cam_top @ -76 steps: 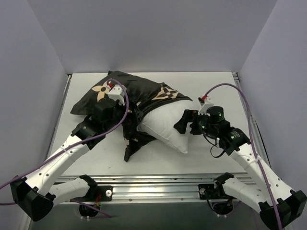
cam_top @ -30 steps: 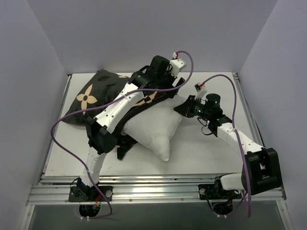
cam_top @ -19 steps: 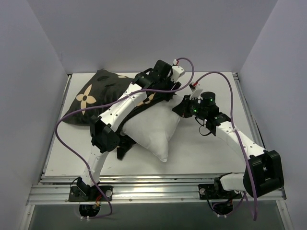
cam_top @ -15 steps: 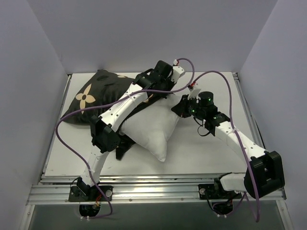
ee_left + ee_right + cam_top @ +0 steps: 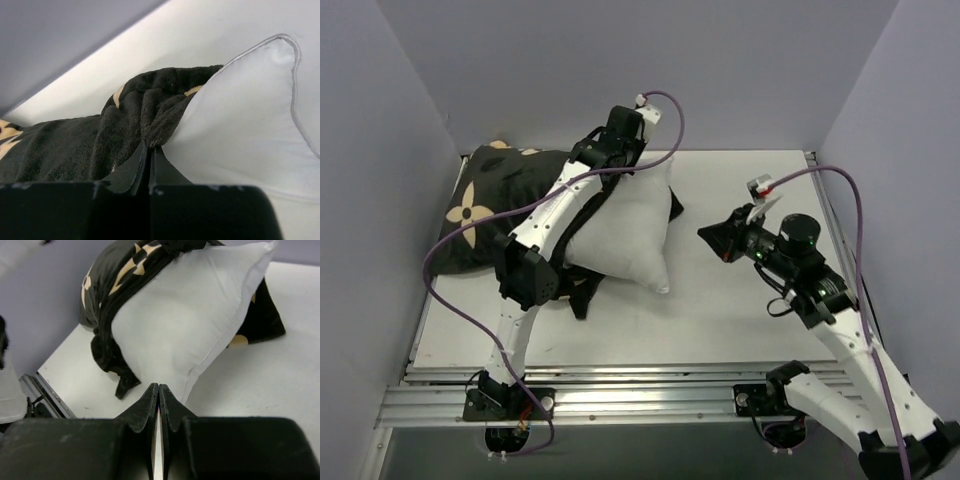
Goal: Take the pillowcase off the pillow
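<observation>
The black pillowcase (image 5: 485, 205) with tan flower motifs lies bunched at the table's left and back, still round the left part of the white pillow (image 5: 625, 235). My left gripper (image 5: 610, 165) reaches over the pillow to its back edge. In the left wrist view it is shut on a fold of the pillowcase (image 5: 150, 115) right beside the pillow (image 5: 240, 115). My right gripper (image 5: 713, 236) hangs to the right of the pillow, shut and holding nothing. In the right wrist view its closed tips (image 5: 158, 386) point at the pillow (image 5: 185, 325), and the pillowcase (image 5: 107, 285) lies behind.
Grey walls close in the white table (image 5: 740, 300) at the left, back and right. An aluminium rail (image 5: 650, 392) runs along the near edge. Purple cables (image 5: 450, 300) loop from both arms.
My left gripper shut on the pillowcase's edge and pulled it left and back, and the pillow shifted left with it. My right gripper came off the pillow's right corner and drew back to the right.
</observation>
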`<state>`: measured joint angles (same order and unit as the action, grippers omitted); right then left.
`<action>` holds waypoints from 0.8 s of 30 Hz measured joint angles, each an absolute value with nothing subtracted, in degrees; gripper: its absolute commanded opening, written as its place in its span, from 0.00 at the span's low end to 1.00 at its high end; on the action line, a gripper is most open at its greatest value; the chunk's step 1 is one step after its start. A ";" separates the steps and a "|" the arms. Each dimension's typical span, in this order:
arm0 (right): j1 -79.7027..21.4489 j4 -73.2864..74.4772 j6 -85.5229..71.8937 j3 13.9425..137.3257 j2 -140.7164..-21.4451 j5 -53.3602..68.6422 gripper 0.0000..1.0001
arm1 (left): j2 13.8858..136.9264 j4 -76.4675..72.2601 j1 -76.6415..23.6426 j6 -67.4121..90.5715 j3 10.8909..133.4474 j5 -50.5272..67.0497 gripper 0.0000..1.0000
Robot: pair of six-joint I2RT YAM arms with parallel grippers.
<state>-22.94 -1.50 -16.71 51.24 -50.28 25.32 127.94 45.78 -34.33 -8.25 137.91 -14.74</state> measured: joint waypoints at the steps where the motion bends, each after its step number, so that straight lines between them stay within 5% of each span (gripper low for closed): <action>1: -22.98 -0.23 -16.93 51.81 -48.16 25.30 0.00 | 127.94 44.88 -32.86 -8.51 137.53 -16.23 0.02; 12: -22.98 9.08 -18.15 59.02 -38.63 24.16 0.02 | 126.52 37.74 -26.20 -9.78 129.23 -22.98 0.02; 16: -22.98 6.55 -20.53 54.78 -42.83 23.97 0.39 | 122.21 33.98 -29.82 -10.33 119.79 -21.56 0.02; 17: -22.98 5.91 -21.12 54.00 -44.73 23.55 0.57 | 121.21 33.89 -30.83 -10.31 118.43 -21.08 0.02; 20: -22.94 2.55 -22.87 52.47 -51.35 21.58 0.87 | 118.54 34.06 -33.50 -9.34 116.36 -19.09 0.02; 24: -22.26 -3.25 -25.69 50.30 -59.13 18.61 1.00 | 114.69 34.70 -36.23 -7.11 114.32 -16.47 0.02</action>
